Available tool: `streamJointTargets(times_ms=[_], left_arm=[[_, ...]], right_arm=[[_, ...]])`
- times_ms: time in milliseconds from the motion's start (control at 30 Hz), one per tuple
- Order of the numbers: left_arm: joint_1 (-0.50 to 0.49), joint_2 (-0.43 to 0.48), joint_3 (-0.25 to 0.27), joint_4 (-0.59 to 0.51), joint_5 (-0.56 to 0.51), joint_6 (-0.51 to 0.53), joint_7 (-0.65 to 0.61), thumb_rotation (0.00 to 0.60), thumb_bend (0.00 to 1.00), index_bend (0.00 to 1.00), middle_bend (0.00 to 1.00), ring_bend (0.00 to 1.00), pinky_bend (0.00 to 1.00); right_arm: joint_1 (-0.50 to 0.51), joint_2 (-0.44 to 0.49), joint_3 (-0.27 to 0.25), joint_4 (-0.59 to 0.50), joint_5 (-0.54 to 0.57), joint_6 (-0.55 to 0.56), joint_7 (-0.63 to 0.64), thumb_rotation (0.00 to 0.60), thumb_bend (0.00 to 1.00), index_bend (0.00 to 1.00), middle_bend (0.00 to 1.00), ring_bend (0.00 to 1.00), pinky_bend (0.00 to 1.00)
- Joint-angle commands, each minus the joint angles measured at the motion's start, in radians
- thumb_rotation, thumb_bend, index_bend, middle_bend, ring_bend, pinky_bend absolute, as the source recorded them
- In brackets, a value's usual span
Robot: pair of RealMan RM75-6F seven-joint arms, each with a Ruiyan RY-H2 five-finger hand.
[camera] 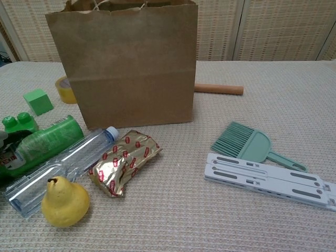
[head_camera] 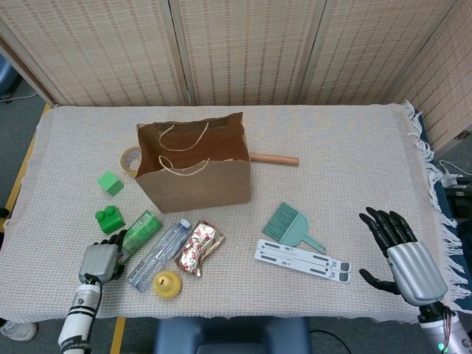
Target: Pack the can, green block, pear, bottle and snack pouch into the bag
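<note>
The brown paper bag stands open at the table's middle. A green can lies left of it, and my left hand has its dark fingers wrapped around the can's near end. Beside the can lie a clear bottle and a gold-and-red snack pouch. The yellow pear sits near the front edge. A studded green block and a green cube lie further left. My right hand hovers open at the far right, empty.
A tape roll lies at the bag's left. Behind the bag on its right is a wooden rod. A teal hand brush and white slotted rails lie between the bag and my right hand.
</note>
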Motion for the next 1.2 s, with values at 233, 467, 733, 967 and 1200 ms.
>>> streamJointTargets(times_ms=[233, 467, 733, 967, 1200], left_arm=[[0.064, 0.192, 0.006, -0.156, 0.109, 0.073, -0.141, 0.6, 0.59, 0.58, 0.69, 0.7, 0.81], [0.104, 0.321, -0.097, -0.194, 0.059, 0.121, -0.322, 0.6, 0.59, 0.58, 0.69, 0.7, 0.81], [0.039, 0.348, -0.25, -0.2, 0.04, 0.122, -0.396, 0.6, 0.59, 0.59, 0.69, 0.7, 0.8], [-0.131, 0.313, -0.323, -0.154, 0.082, 0.087, -0.191, 0.6, 0.59, 0.59, 0.69, 0.7, 0.8], [-0.286, 0.252, -0.343, -0.055, 0.171, 0.012, -0.076, 0.6, 0.59, 0.59, 0.69, 0.7, 0.8]], right_arm=[[-0.002, 0.005, -0.001, 0.0, -0.004, 0.005, 0.013, 0.6, 0.1, 0.0, 0.0, 0.0, 0.0], [-0.004, 0.006, -0.006, -0.004, -0.015, 0.004, 0.01, 0.6, 0.1, 0.0, 0.0, 0.0, 0.0], [-0.006, -0.001, -0.01, -0.007, -0.023, 0.002, -0.008, 0.6, 0.1, 0.0, 0.0, 0.0, 0.0], [-0.006, -0.007, -0.011, -0.004, -0.021, 0.0, -0.017, 0.6, 0.1, 0.0, 0.0, 0.0, 0.0], [0.002, -0.004, -0.006, 0.002, 0.004, -0.016, -0.007, 0.6, 0.1, 0.0, 0.0, 0.0, 0.0]])
